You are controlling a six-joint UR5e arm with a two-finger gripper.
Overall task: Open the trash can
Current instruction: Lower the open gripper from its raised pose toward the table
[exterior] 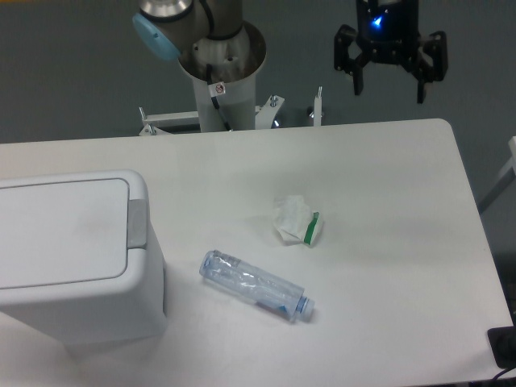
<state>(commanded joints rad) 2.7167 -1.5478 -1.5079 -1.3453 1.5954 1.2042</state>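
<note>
The white trash can (72, 250) stands at the left of the table, boxy with rounded corners. Its flat lid is down, and the grey push-tab (138, 222) sits on its right edge. My gripper (389, 87) hangs high at the top right, above the table's far edge and far from the can. Its two black fingers are spread apart and hold nothing.
A clear crushed plastic bottle (255, 285) lies on its side right of the can. A crumpled white and green wrapper (298, 220) lies mid-table. The arm's base (219, 72) stands behind the far edge. The table's right edge (484, 242) slants at the right.
</note>
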